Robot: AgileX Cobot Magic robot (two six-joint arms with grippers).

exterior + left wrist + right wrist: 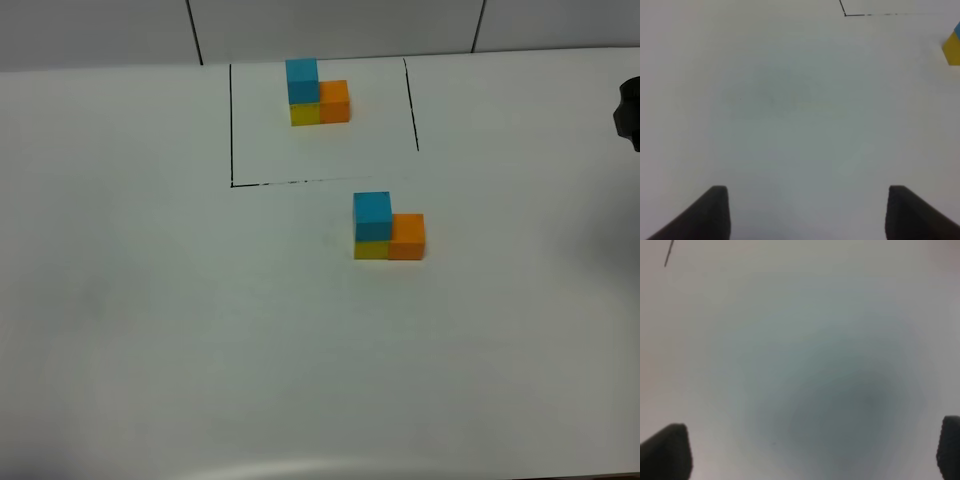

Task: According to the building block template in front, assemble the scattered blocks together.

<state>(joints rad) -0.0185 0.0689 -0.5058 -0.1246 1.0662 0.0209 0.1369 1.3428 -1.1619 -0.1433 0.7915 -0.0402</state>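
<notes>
Matching the building block template (318, 92) already, pretty much.
Scattered blocks (388, 228) sit joined outside the outline; left gripper (807, 210) and right gripper (812, 450) both gape, empty.

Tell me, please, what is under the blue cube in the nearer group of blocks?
Under the blue cube sits the yellow cube, with the orange cube beside it. Only the yellow cube's front face shows; its top is covered by the blue one.
</notes>
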